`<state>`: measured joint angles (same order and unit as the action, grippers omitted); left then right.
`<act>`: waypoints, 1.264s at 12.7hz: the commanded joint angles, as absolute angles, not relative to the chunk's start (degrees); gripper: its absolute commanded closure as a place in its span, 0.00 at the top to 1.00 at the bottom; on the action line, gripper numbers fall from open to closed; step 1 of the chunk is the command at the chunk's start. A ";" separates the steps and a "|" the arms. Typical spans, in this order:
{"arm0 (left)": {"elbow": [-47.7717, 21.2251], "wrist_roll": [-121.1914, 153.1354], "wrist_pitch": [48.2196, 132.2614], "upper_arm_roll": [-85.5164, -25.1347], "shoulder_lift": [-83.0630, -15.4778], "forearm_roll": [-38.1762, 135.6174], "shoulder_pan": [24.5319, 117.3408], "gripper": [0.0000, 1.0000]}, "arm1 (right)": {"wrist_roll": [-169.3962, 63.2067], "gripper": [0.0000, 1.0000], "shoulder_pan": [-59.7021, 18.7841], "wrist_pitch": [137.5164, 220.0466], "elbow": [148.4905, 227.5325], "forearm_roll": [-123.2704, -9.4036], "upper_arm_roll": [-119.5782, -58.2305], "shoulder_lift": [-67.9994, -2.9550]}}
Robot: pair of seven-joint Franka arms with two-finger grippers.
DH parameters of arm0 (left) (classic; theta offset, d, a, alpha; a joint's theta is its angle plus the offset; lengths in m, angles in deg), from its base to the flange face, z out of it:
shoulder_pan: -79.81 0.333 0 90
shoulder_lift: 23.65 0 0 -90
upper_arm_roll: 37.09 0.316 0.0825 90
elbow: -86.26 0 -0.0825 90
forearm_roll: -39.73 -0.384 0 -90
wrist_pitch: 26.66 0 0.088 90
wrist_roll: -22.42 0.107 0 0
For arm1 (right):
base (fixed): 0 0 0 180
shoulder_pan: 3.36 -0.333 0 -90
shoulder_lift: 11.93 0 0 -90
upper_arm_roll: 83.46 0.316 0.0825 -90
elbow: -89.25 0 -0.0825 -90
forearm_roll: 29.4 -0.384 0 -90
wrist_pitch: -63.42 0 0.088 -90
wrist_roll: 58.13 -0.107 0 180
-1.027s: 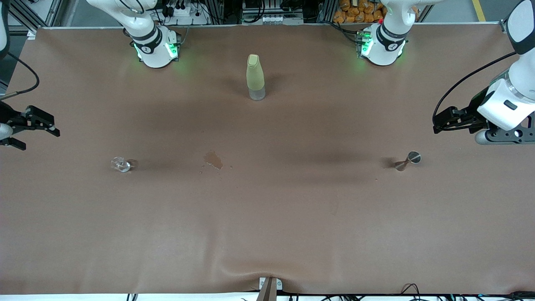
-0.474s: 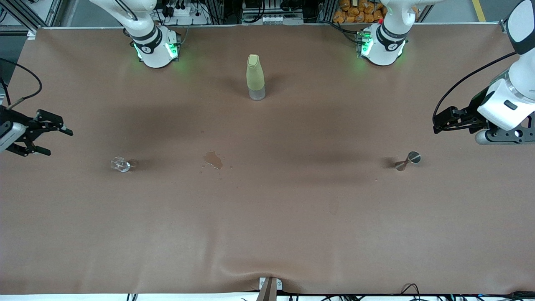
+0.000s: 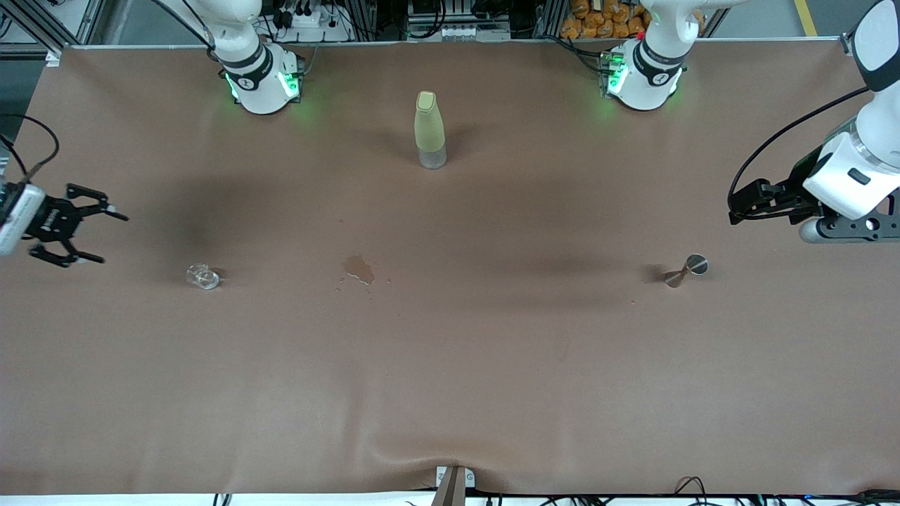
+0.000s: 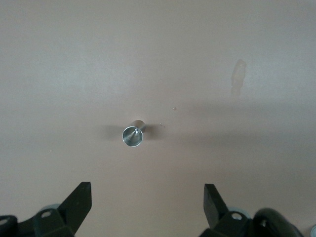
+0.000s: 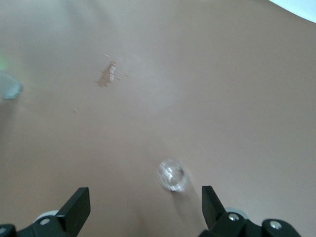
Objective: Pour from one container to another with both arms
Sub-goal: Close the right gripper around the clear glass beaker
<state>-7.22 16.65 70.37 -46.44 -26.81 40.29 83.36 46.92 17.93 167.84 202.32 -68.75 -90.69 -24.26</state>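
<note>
We found the pour not yet begun: the glass cup (image 3: 202, 276) stood on the brown table (image 3: 450, 393) toward the right arm's end, the metal jigger (image 3: 686, 270) toward the left arm's end, well apart. The right gripper (image 3: 90, 237) hung near the cup, fingers spread, empty. The left gripper (image 4: 147, 202), also spread, hovered near the jigger. A small spill (image 3: 359, 269) marked the cloth between them. Both grasps remained, we judged.
</note>
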 commanded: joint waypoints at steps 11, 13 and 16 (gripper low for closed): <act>-6.90 16.80 69.49 -46.84 -26.29 39.82 83.68 1.00 | 75.99 1.00 23.62 157.13 191.92 -88.20 -89.52 -50.31; -6.90 19.32 69.49 -46.67 -26.20 39.99 83.85 1.00 | 78.09 1.00 23.80 156.76 191.56 -90.21 -89.52 -51.56; -6.64 33.53 69.49 -45.88 -26.55 46.30 87.18 1.00 | 79.15 1.00 24.50 156.76 191.56 -90.40 -89.52 -53.58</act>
